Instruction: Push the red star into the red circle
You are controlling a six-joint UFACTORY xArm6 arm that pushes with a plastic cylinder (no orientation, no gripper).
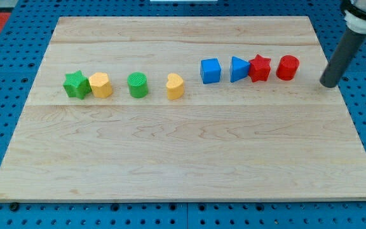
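Red star (259,68) left of my tip (328,83)

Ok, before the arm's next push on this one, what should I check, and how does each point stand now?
1. Red star visible and unobstructed: ok.
2. Red circle visible, to the star's right in the view: ok.
3. Small gap between star and circle, so not yet joined: not ok.
4. My tip is on the star's far side from the circle: not ok, it sits right of the circle.
5. Blue triangle clear of the star: not ok, it looks to be touching the star's left side.
6. Tip touching any block: ok, none.
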